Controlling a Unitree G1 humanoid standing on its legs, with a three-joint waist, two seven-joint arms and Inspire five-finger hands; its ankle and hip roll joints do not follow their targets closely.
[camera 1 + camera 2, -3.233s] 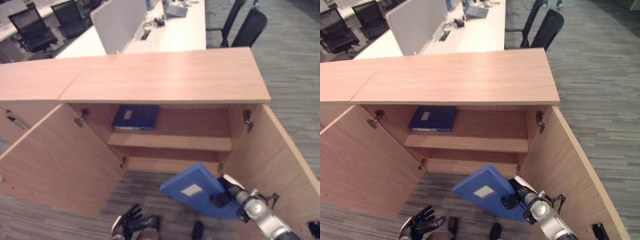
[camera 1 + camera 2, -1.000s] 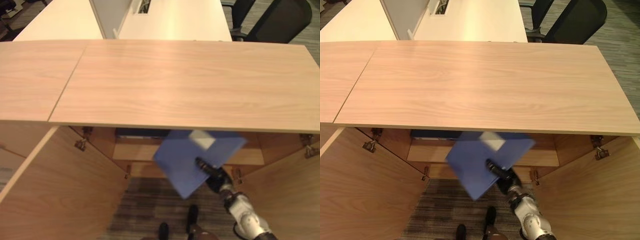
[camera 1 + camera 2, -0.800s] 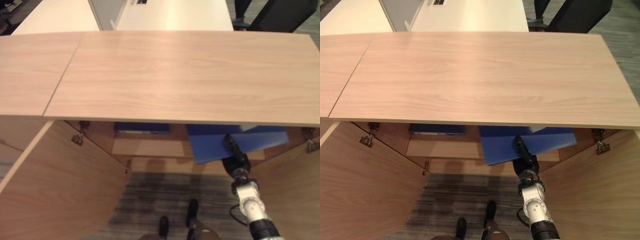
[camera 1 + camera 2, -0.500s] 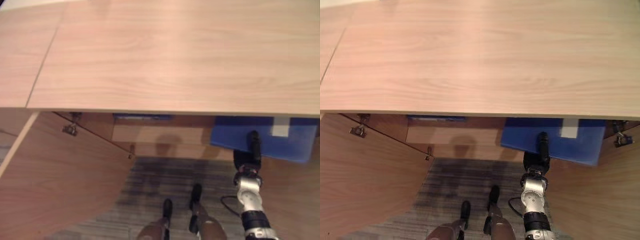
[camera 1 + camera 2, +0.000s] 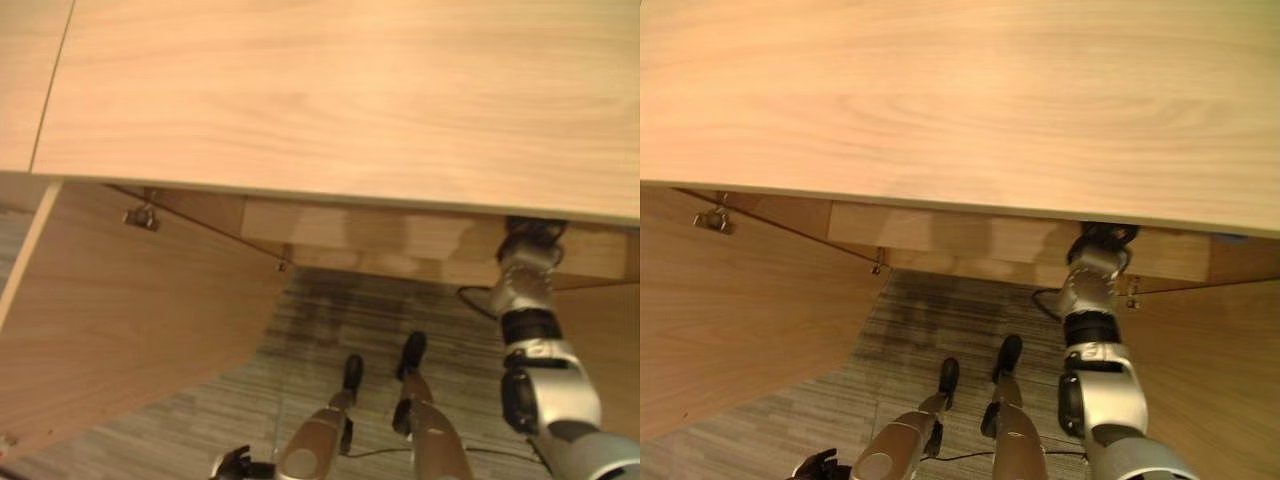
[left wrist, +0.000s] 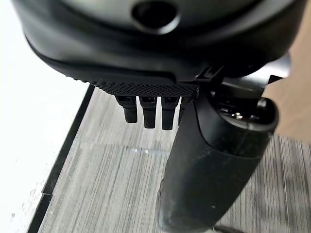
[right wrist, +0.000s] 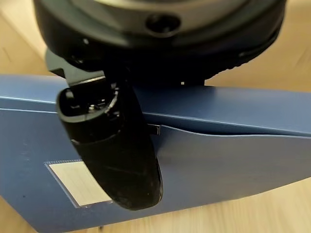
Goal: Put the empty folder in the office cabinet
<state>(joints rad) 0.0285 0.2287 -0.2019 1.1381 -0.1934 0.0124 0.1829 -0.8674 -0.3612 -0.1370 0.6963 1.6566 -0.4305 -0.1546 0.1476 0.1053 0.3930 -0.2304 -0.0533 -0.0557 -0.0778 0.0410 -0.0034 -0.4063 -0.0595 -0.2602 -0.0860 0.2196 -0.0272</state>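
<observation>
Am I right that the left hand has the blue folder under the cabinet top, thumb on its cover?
No, it is the right hand that has the blue folder, thumb on its cover, as the right wrist view shows. The left hand hangs over the floor, holding nothing.

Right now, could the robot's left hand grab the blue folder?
Probably not. The left hand hangs low over the floor, while the blue folder is inside the cabinet, pinched by the right hand.
</observation>
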